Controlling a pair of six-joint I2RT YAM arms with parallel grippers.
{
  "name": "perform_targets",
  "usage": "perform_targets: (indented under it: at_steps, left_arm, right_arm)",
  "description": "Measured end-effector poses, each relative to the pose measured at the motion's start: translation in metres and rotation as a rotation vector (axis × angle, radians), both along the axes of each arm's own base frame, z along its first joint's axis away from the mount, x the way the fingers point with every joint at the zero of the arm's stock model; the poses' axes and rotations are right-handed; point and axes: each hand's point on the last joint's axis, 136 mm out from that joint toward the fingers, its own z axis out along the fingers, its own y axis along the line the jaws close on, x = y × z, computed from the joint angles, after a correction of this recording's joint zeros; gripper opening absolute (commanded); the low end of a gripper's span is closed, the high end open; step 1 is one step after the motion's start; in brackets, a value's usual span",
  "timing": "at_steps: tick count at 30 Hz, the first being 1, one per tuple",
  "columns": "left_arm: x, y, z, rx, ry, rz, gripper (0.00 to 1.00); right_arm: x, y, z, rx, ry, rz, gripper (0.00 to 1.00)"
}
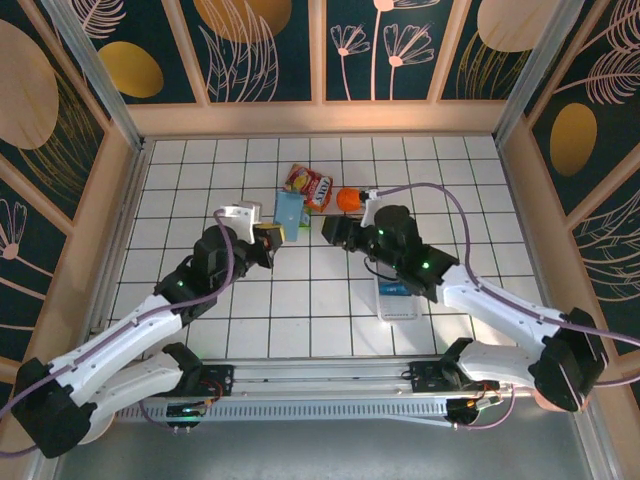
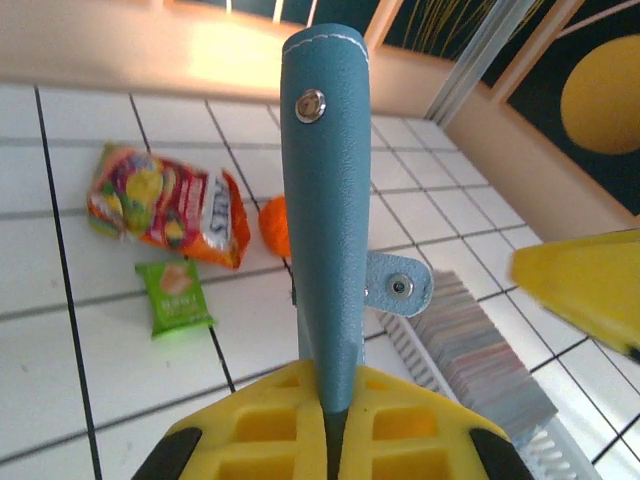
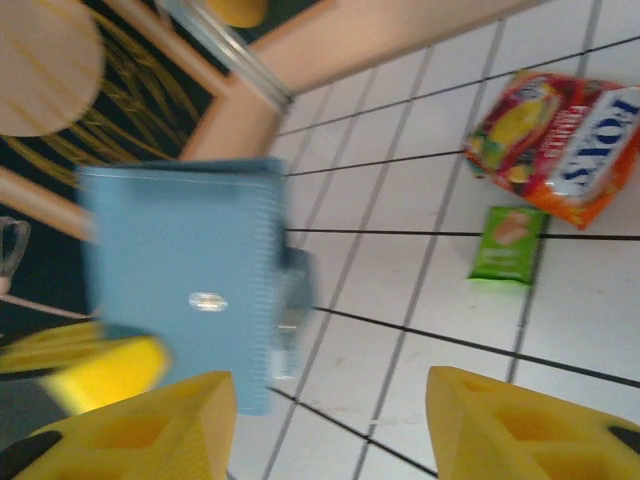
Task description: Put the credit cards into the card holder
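Yellow fingers (image 2: 250,435) of the left gripper (image 2: 335,410) pinch the lower edge of the teal card holder (image 2: 325,200), which stands upright with its snap tab poking out to the right. Down to the right of that hand, the credit cards (image 2: 480,350) sit stacked on edge in a clear ribbed tray (image 2: 398,345). Beyond the wallet lie a fruit-candy bag (image 2: 165,205), a green packet (image 2: 175,297) and an orange ball (image 2: 275,225). The right gripper (image 3: 330,395) faces the wallet, jaws apart and empty, the card holder ahead to its left.
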Motion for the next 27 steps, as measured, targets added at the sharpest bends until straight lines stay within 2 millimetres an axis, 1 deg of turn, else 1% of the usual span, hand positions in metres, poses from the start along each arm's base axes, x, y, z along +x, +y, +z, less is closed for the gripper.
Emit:
perform_targets:
  at_steps: [2,4,5,7,10,14,18,23,26,27]
  left_arm:
    - [-0.004,-0.010,-0.011,-0.020,0.061,-0.043,0.00]
    - [-0.011,-0.019,-0.016,-0.061,0.104,-0.090,0.00]
    - [-0.014,-0.021,-0.018,-0.082,0.117,-0.104,0.00]
    - [-0.020,-0.021,-0.022,-0.120,0.139,-0.113,0.00]
    - [-0.027,-0.015,-0.029,-0.150,0.161,-0.100,0.00]
    - [-0.032,-0.011,-0.026,-0.194,0.162,-0.092,0.00]
    - [-0.035,-0.009,-0.022,-0.218,0.161,-0.092,0.00]
    - [-0.036,-0.009,-0.021,-0.223,0.163,-0.094,0.00]
    - [-0.036,-0.010,-0.021,-0.223,0.163,-0.096,0.00]
    - [-0.036,-0.010,-0.021,-0.224,0.163,-0.098,0.00]
  right_arm:
    - [-0.007,0.000,0.004,0.031,0.001,0.022,0.55]
    - [-0.009,0.001,0.005,0.049,0.018,0.032,0.55]
    - [-0.009,0.002,0.002,0.047,0.032,0.031,0.55]
    - [-0.009,0.002,-0.006,0.033,0.057,0.028,0.56]
    - [-0.008,0.003,-0.021,0.006,0.103,0.023,0.56]
    - [-0.009,0.008,-0.037,-0.022,0.147,0.041,0.56]
    - [-0.012,0.015,-0.048,-0.036,0.176,0.074,0.56]
    - [-0.015,0.029,-0.048,-0.040,0.185,0.117,0.54]
    - [-0.017,0.034,-0.047,-0.040,0.186,0.130,0.51]
    - [-0.017,0.034,-0.048,-0.042,0.188,0.130,0.48]
